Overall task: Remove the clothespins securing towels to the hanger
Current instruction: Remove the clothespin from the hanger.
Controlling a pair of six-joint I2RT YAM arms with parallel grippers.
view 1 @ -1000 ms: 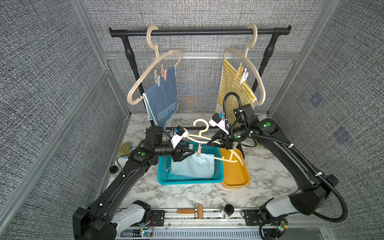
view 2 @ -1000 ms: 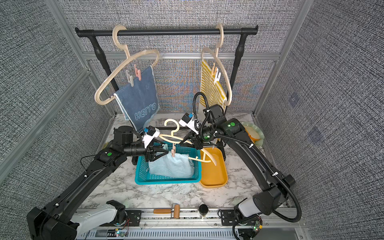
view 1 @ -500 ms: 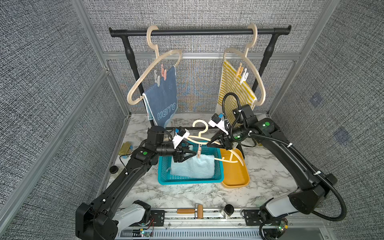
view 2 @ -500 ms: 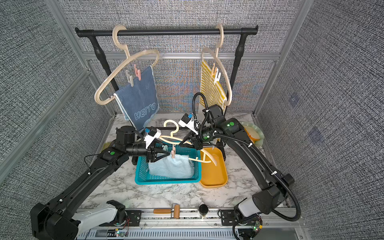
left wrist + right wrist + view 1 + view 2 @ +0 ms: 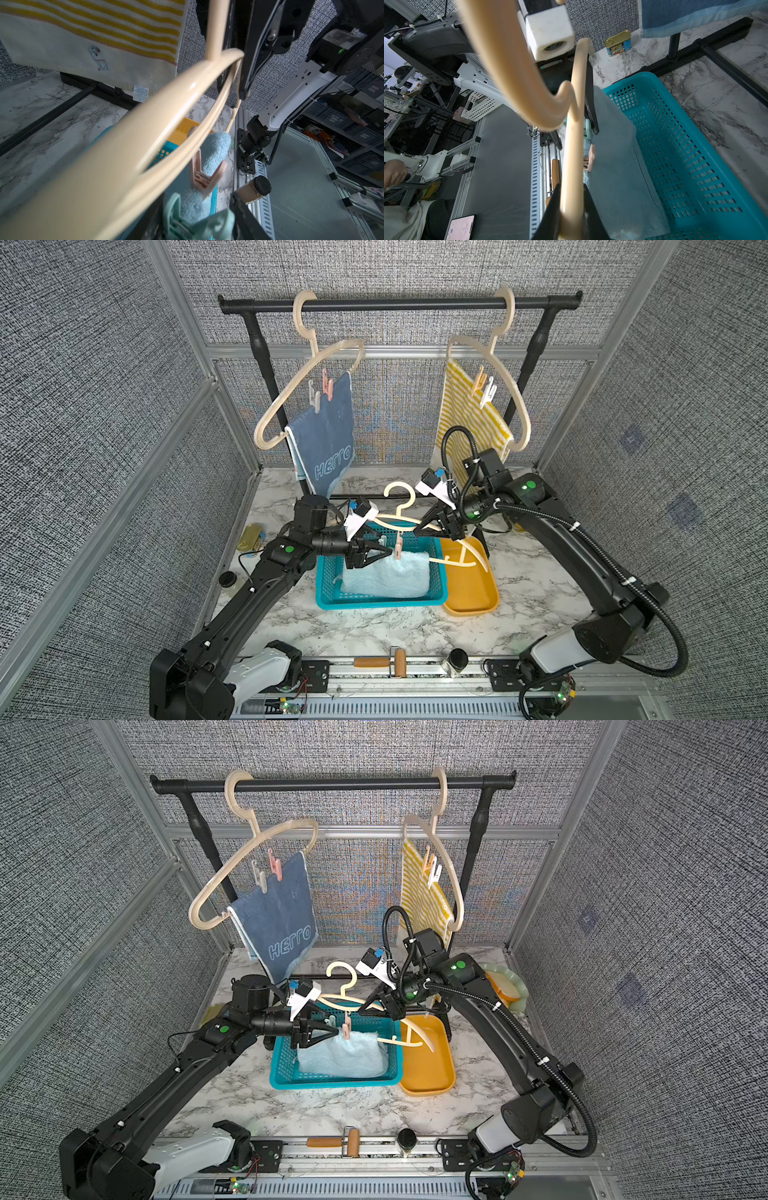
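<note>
From my seat, the marble table (image 5: 374, 626) carries little. A teal basket (image 5: 376, 605) sits at the middle, and an orange tray (image 5: 469, 593) sits just beside it toward the right edge. The black rack base (image 5: 361, 496) runs along the back edge. A SPAM can (image 5: 250, 536) and a small black-lidded jar (image 5: 226, 580) rest by the left edge. In a top view a green plate (image 5: 523, 997) sits near the back right corner.
</note>
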